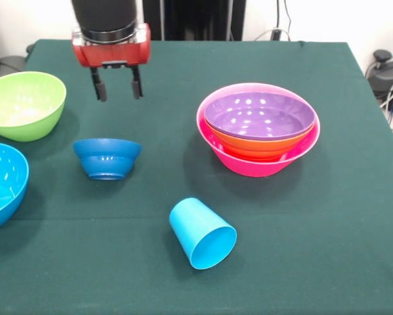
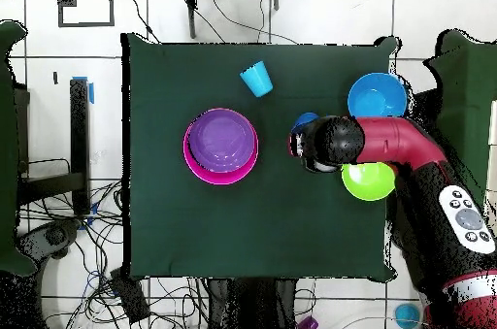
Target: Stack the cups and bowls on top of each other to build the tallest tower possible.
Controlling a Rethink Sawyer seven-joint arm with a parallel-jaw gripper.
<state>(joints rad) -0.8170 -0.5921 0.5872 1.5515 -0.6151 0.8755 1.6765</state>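
The tower [image 1: 258, 128] is a nested pile: a purple bowl [image 1: 258, 113] in an orange bowl [image 1: 262, 143] in a wide pink bowl [image 1: 239, 161], also visible from overhead as the tower [image 2: 221, 145]. A sky blue cup [image 1: 203, 233] [image 2: 256, 80] lies on its side, mouth toward the camera. A small dark blue bowl [image 1: 107, 157] [image 2: 304, 119] stands upright. My gripper [image 1: 118, 86] hangs open above and behind it, holding nothing. A lime green bowl [image 1: 23, 104] [image 2: 369, 180] and a sky blue bowl [image 1: 0, 184] [image 2: 377, 95] sit near the table's edge.
The dark green table cloth [image 1: 314, 249] covers the table. In the overhead view my arm [image 2: 388, 141] reaches across between the lime green and sky blue bowls. Cables lie on the floor around the table.
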